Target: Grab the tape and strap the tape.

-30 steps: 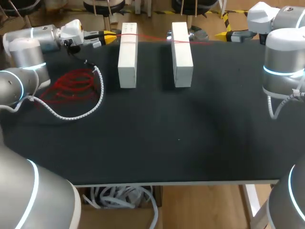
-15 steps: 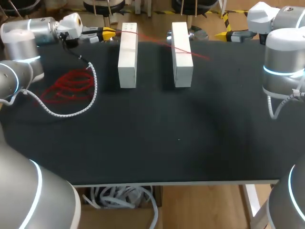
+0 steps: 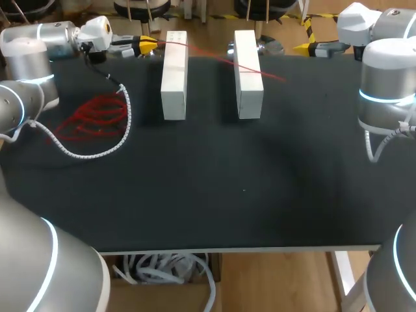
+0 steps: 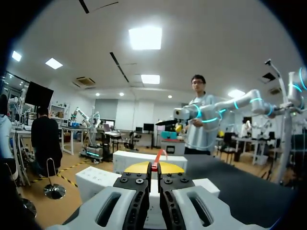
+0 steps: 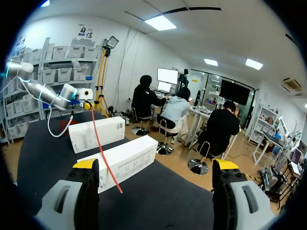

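Compared with a second ago, the left gripper (image 3: 145, 45) is being carried slightly nearer the tabletop's (image 3: 214, 195) far left corner, and the red tape (image 3: 224, 60) is being dragged so that it is slanting across both blocks instead of lying nearly level. One end of the tape is being pinched between the left gripper's closed yellow tips. From there it is running over the left white block (image 3: 174, 75) and the right white block (image 3: 248, 73), with its free end sticking out in the air beyond. A heap of red tape (image 3: 91, 117) is lying near the left edge. The right gripper (image 5: 156, 167) is being held wide apart and empty by the far right edge. The tape is being judged thin, light and limp, likely to sag or slip, so it is best being taken close to its free end.
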Motion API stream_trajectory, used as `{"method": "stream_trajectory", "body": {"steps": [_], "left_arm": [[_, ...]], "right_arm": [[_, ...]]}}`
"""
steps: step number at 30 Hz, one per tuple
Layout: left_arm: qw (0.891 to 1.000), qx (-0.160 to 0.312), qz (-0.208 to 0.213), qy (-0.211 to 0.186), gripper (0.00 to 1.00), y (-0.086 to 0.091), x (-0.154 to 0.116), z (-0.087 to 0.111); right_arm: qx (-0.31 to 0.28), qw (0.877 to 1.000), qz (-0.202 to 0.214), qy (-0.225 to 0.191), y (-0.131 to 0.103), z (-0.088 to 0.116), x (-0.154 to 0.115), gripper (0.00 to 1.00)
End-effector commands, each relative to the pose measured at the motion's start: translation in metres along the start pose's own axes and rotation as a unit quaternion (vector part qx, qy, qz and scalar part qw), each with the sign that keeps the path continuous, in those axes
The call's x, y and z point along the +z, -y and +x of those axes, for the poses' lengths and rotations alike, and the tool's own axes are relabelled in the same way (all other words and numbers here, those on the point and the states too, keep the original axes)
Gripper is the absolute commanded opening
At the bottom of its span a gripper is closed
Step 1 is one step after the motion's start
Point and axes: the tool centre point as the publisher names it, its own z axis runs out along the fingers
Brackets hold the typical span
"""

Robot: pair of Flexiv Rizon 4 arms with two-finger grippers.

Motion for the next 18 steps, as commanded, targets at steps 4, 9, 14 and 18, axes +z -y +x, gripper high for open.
{"method": "stream_trajectory", "body": {"steps": [4, 9, 14, 18], "left_arm": [[0.998, 0.038, 0.051, -0.011, 0.00, 0.007, 0.015, 0.011], [0.995, 0.065, 0.078, -0.007, 0.00, 0.017, 0.033, 0.030], [0.995, 0.064, 0.070, 0.027, 0.00, 0.029, 0.046, 0.053], [0.995, 0.068, 0.058, 0.053, 0.00, 0.041, 0.058, 0.069]], "right_arm": [[0.000, 1.000, -0.001, 0.000, 0.000, 0.000, 0.000, 1.00], [0.000, 1.000, -0.001, 0.000, 0.000, 0.000, 0.000, 1.00], [0.000, 1.000, -0.001, 0.000, 0.000, 0.000, 0.000, 1.00], [0.000, 1.000, -0.001, 0.000, 0.000, 0.000, 0.000, 1.00]]}}
